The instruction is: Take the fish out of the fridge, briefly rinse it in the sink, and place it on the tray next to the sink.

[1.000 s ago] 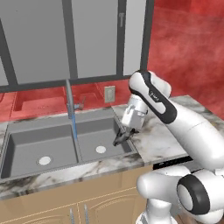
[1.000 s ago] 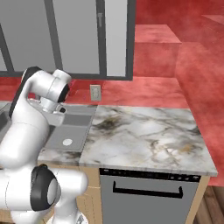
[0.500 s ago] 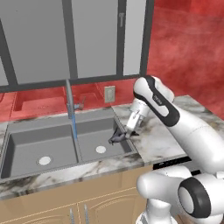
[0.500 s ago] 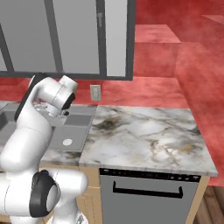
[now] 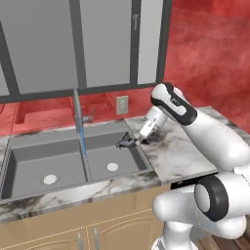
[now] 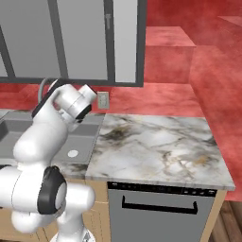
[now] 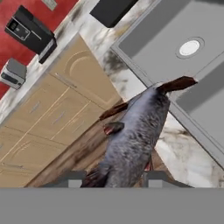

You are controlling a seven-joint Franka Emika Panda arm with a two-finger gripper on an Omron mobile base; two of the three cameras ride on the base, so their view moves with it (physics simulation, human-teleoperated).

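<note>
My gripper is shut on the fish, a slim dark-grey fish with a reddish tail. It hangs just above the back right corner of the right basin of the grey sink. In the hand view the fish stretches away from between my fingertips, and my gripper holds its near end. Its tail points toward a basin with a round drain. A flat black tray lies on the marble beside the sink. The fridge is out of view.
The tall curved faucet stands behind the divider, and a thin blue stream falls from it. White marble counter runs to the right of the sink, above a dishwasher. A large grey window is in the wall behind the sink.
The hand has turned, so the fish has swung from hanging tail-down to lying nearly level. It has also risen a little. The grip has not changed.
</note>
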